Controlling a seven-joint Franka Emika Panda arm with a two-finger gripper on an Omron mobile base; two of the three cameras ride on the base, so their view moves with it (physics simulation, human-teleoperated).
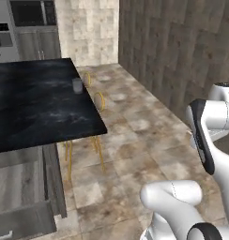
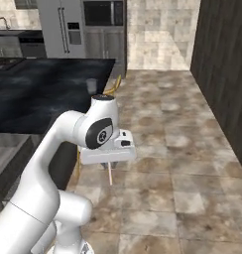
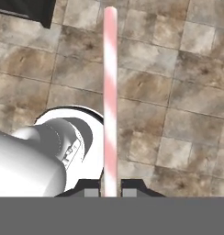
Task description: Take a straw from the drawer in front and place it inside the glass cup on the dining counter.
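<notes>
In the hand view the thin white-and-pink striped straw [image 3: 110,92] rises from the bottom centre to the top of the frame, its lower end pinched between the two dark finger tips of the gripper [image 3: 110,193], which is clenched on it. In the right base view it hangs below the hand at mid-frame, over the tiled floor [image 2: 192,163]. The small clear glass cup [image 2: 91,85] stands near the edge of the black marble-look dining counter [image 2: 38,94], upper left.

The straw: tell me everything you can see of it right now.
The straw is a thin straight stick, white with pale pink spiral stripes, and looks intact. The shut gripper pinches one end between its two dark fingertips. In the right base view it hangs down from the hand over the tiled floor, touching nothing else.
</notes>
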